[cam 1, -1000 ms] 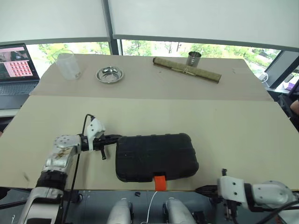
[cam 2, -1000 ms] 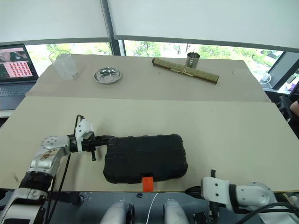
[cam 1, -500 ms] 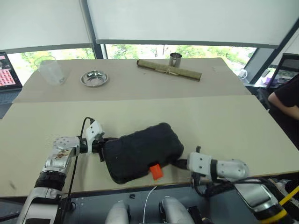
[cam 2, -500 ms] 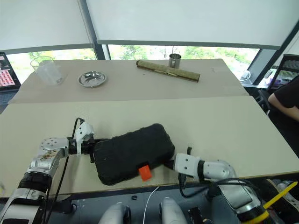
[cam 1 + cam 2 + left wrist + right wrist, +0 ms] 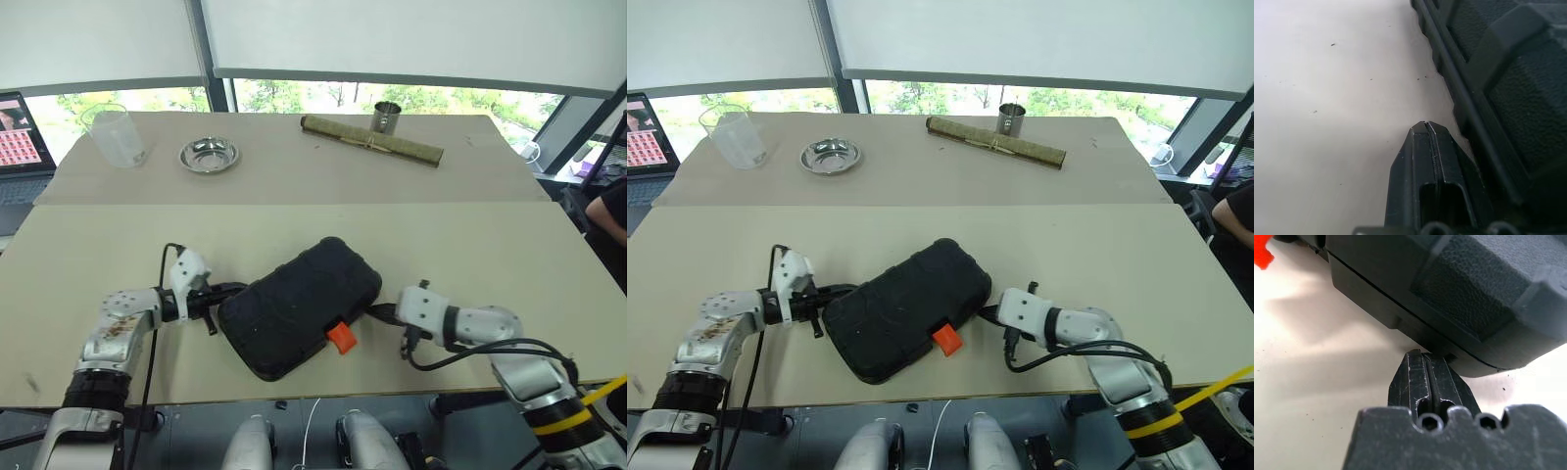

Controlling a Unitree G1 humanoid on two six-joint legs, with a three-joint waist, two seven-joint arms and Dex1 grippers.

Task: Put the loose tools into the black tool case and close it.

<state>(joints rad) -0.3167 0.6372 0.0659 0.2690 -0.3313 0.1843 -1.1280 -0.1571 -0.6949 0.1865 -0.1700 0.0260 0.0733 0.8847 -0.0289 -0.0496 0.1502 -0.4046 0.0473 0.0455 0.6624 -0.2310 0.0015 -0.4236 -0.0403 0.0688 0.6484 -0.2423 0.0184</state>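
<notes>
Left eye view shows the black tool case [image 5: 300, 306] lying shut on the near part of the desk [image 5: 490, 245], a little left of the middle. No loose tools lie on the desk, so they seem to be inside already. The lid is down, and the small orange latch [image 5: 340, 338] sticks out from the near side of the case.

The left hand [image 5: 233, 290] is at the left end of the case, with its two black fingers pressed together and holding nothing. In the left wrist view its fingers [image 5: 1427, 161] sit just beside the case edge. The right hand [image 5: 375, 315] is at the right end, near the latch. Its fingers are shut too and hold nothing. In the right wrist view the tips [image 5: 1422, 377] seem to touch the bottom edge of the case.

The step in hand looks like the last one: making sure the case is closed, or nudging it straight with both hands. Next, I think a hand must push the orange latch until it snaps. That needs a careful push, because the case may slide on the smooth desk.

The case lies crooked. Its long side runs from near-left to far-right. The latch side faces near and a bit to the right.
</notes>
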